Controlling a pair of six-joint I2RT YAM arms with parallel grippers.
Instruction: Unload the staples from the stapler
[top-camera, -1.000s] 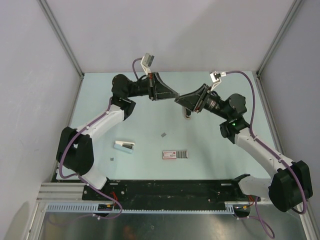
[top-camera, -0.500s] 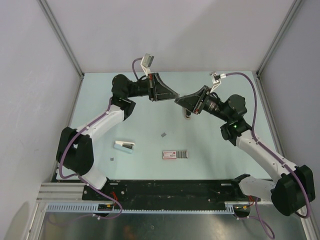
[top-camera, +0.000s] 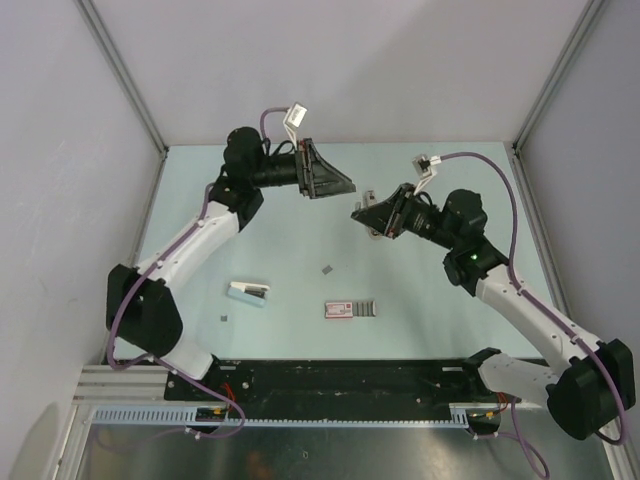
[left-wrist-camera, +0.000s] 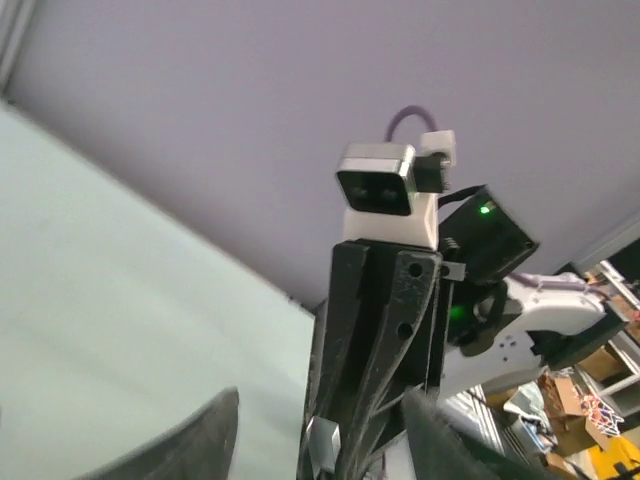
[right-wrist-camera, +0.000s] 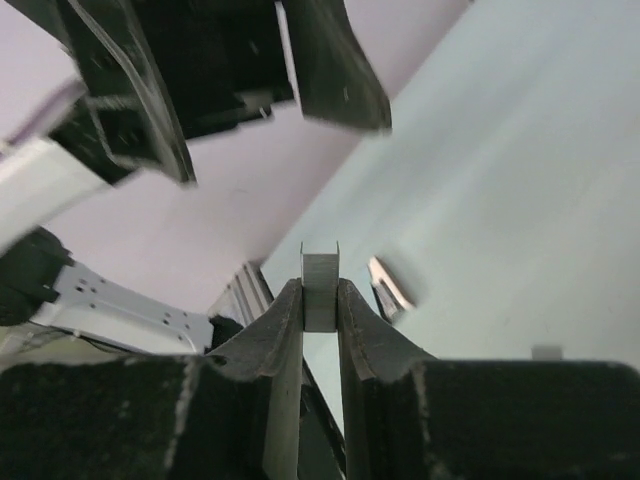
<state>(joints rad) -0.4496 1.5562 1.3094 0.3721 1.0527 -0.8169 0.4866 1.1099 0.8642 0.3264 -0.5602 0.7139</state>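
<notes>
Over the green table (top-camera: 300, 260), right gripper (right-wrist-camera: 320, 292) pinches a grey piece (right-wrist-camera: 320, 270)

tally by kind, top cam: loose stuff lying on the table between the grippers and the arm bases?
white-and-teal oblong object: 1
pink-and-white box: 1
grey ridged block touching the box: 1
small dark scraps: 2
Total: 5

Light was bright and even, shadows on the table (top-camera: 300, 250) fell faint, wrist views were smeared, nearest fingers (right-wrist-camera: 280, 340) unfocused.
</notes>
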